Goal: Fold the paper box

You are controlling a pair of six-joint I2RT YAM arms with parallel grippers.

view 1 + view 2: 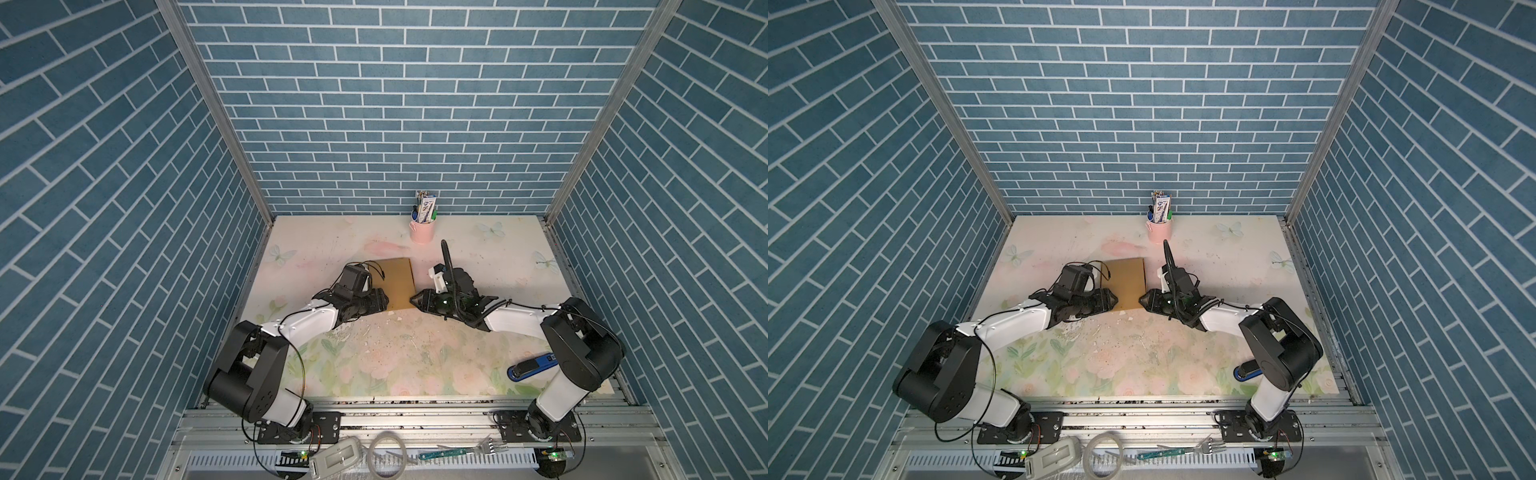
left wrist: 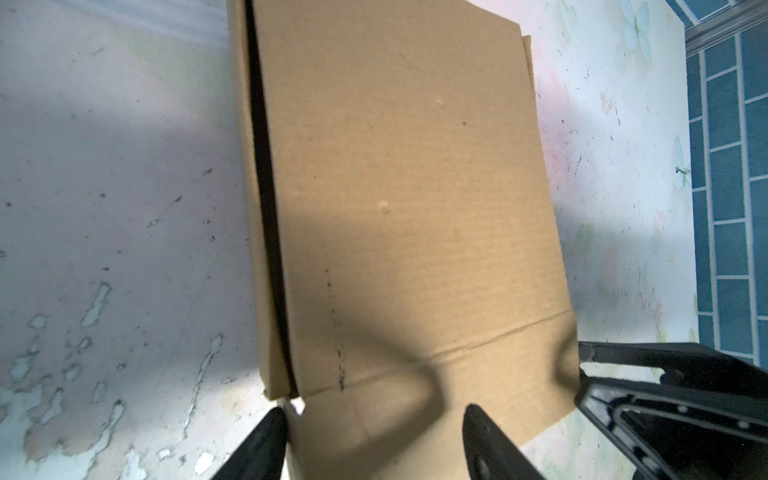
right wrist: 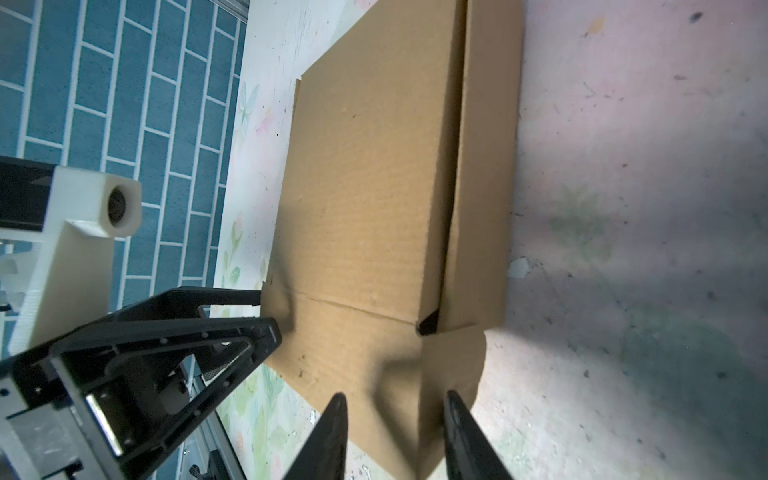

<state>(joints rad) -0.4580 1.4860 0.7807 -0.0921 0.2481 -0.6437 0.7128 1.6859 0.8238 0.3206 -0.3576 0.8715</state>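
brown paper box (image 1: 400,282) on table (image 1: 498,257)

Left arm (image 1: 307,322), right arm (image 1: 515,322) stretched low inward, left hand (image 1: 385,303) and right hand (image 1: 412,300) facing, fingers parted

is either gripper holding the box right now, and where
Nothing looks held: the left gripper and the right gripper both stand open at the near flap of the paper box.
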